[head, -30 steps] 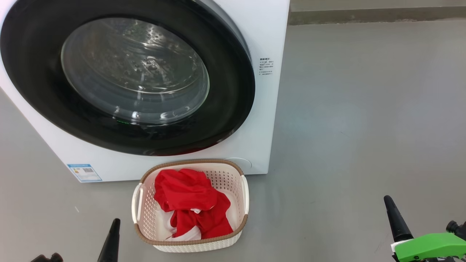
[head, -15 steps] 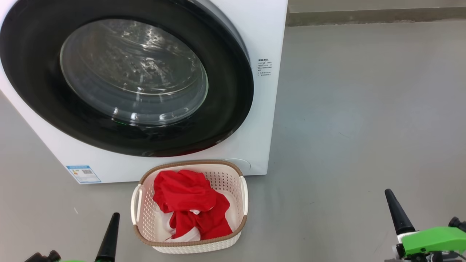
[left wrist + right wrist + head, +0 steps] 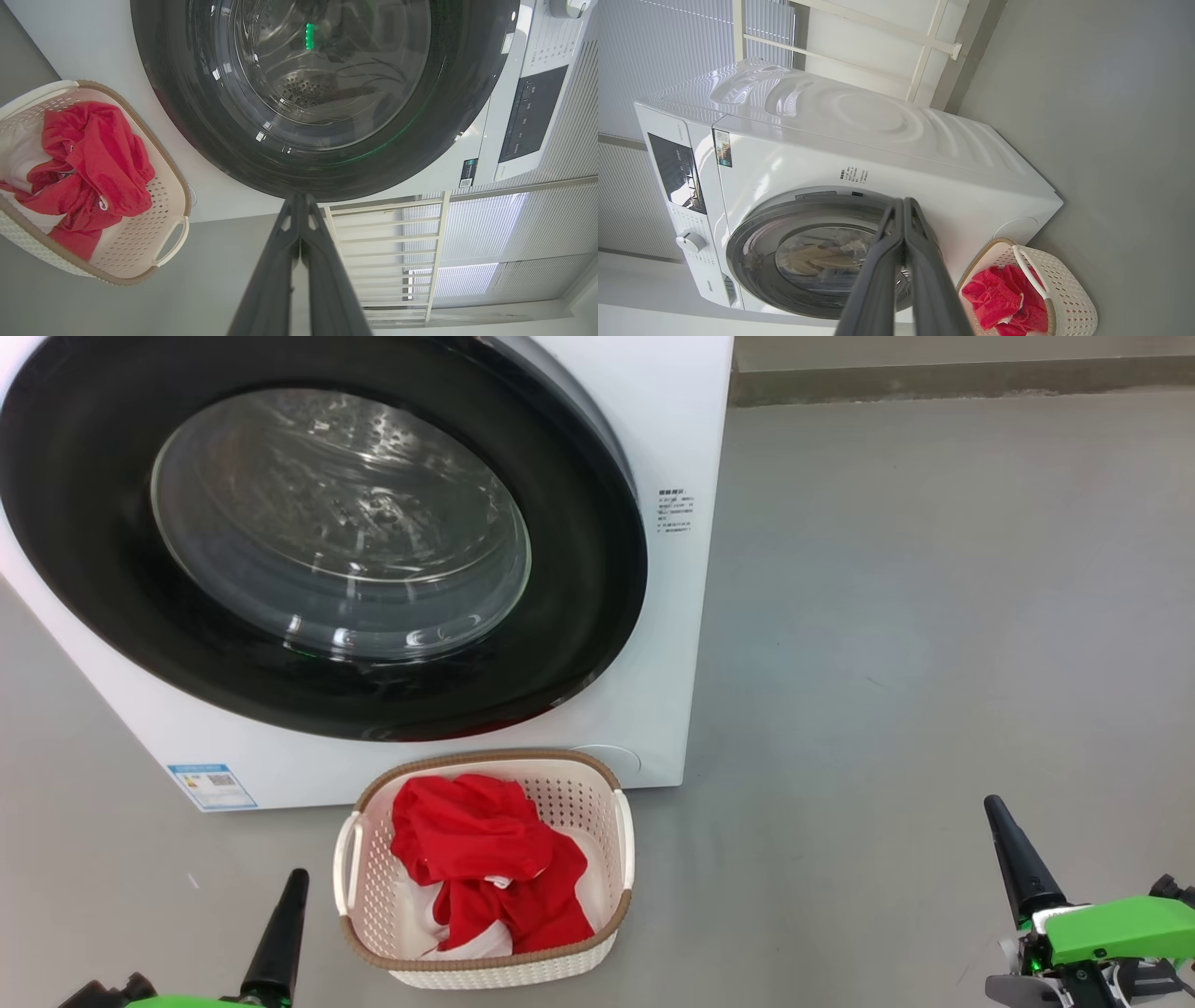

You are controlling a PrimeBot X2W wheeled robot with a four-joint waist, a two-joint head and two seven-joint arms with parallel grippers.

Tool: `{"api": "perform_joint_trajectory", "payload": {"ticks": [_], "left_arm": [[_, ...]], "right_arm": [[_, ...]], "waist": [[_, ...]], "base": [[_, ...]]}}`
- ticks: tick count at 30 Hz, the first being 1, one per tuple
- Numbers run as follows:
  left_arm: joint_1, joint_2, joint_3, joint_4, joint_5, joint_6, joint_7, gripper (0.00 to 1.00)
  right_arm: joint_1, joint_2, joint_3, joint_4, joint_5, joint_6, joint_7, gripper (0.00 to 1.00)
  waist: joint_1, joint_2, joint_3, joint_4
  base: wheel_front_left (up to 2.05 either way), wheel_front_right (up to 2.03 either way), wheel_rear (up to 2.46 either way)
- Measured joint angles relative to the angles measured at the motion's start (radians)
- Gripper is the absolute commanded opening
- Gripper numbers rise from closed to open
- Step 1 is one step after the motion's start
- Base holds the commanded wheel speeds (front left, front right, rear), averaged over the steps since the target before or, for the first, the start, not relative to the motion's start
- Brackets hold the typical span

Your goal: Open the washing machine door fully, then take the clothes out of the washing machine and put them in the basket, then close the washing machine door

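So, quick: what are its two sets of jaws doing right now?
Left gripper: jaws shut, holding nothing.
Right gripper: jaws shut, holding nothing.

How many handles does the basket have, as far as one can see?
2. One handle is on the left side of the basket in the head view, the other handle on its right side. No more seem hidden.

L gripper [image 3: 298, 879] & R gripper [image 3: 993, 805]: long black tapered fingers [image 3: 1019, 873], bright green shells [image 3: 1111, 929], black knobs [image 3: 1173, 887], white bracket [image 3: 1038, 922] on R.
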Motion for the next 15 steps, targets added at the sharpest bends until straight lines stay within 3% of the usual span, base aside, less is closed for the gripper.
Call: {"api": "perform_joint_trajectory", "payload": {"ticks": [15], "left_arm": [[-0.02,-0.007,0.009,-0.004,-0.163,0.0,0.042,0.0]], "right_arm": [[-0.025,0.004,-0.009,-0.006,0.138,-0.001,0.044,0.0]], "waist": [[0.0,0.0,-0.004,-0.005]], "base": [[0.0,0.0,0.0]]}}
